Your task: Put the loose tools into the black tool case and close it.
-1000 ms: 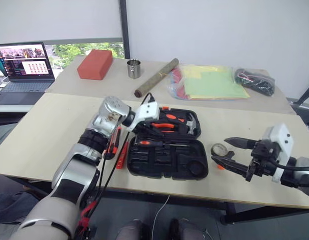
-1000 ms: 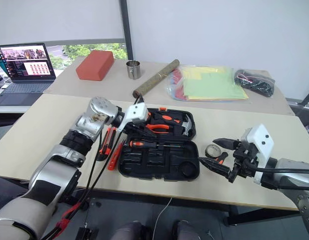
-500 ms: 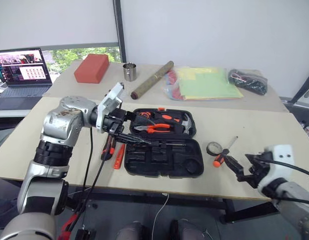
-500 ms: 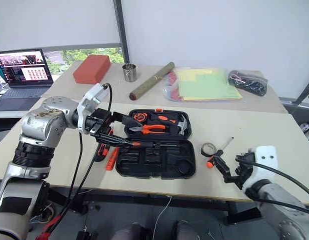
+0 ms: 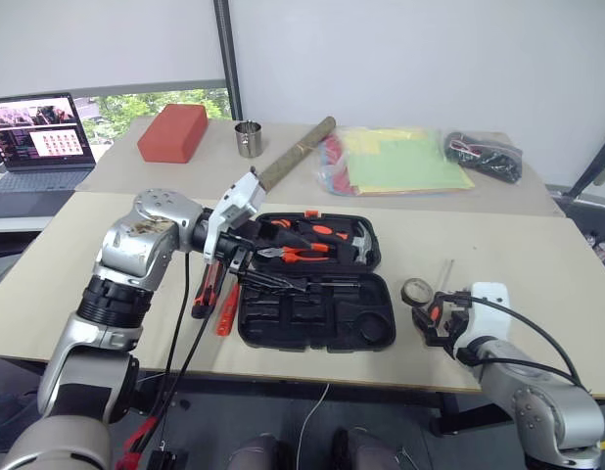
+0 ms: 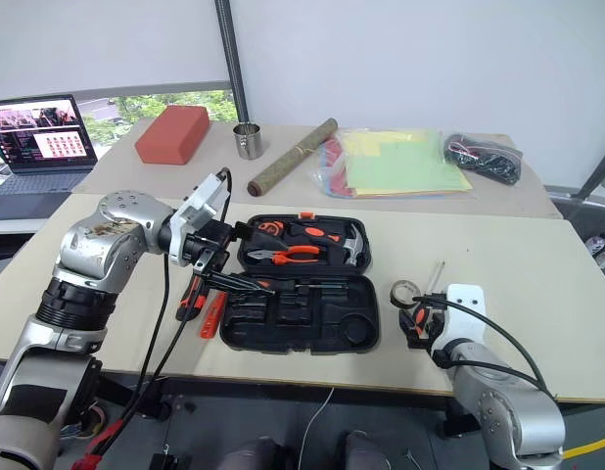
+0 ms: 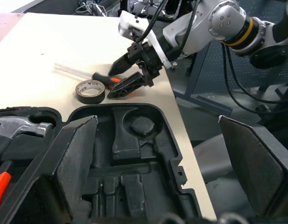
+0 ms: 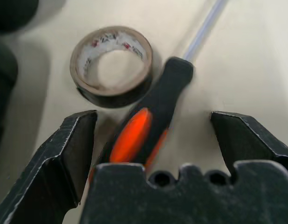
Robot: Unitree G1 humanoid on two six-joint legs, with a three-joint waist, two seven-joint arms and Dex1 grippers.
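Observation:
The black tool case (image 5: 317,311) lies open at the table's middle, with pliers and a hammer in its far half. My left gripper (image 5: 255,275) hovers open and empty over the case's left edge; in the left wrist view its fingers (image 7: 76,154) stand wide apart above the moulded slots. Two orange-and-black loose tools (image 5: 209,291) lie just left of the case. Right of it are a black tape roll (image 5: 416,291) and a screwdriver (image 8: 144,126). My right gripper (image 5: 435,315) is low on the table, open, its fingers either side of the screwdriver's handle.
A second table behind holds a laptop (image 5: 33,137), a red block (image 5: 173,131), a metal cup (image 5: 248,138), a rolled tube (image 5: 295,154), a clear bag of papers (image 5: 395,162) and a black bundle in a bag (image 5: 484,155). The table's front edge is close below the case.
My left gripper opened and drew back to the case's left edge, leaving a screwdriver in the case. My right gripper sank to the table and now straddles the screwdriver handle.

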